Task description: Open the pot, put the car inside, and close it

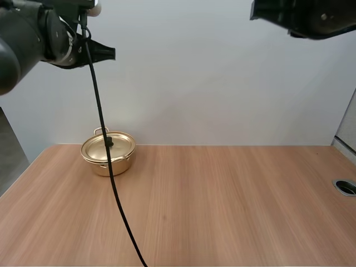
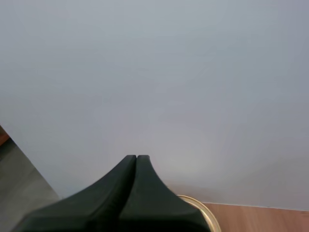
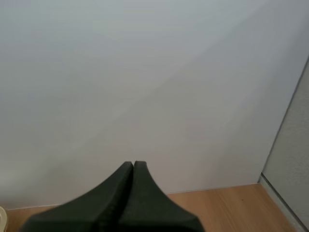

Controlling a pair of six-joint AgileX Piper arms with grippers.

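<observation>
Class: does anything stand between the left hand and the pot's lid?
In the high view, only a black cable does. The shut left hand hangs raised, apart from the pot. The lid is on, with otherwise only open air between hand and lid.

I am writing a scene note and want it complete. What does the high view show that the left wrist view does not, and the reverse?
High view: the whole pot with its lid on, standing at the far left of the table. Left wrist view: the left gripper seen from close, shut as one dark wedge. Both: the left gripper, the pot's rim and the wooden table.
</observation>
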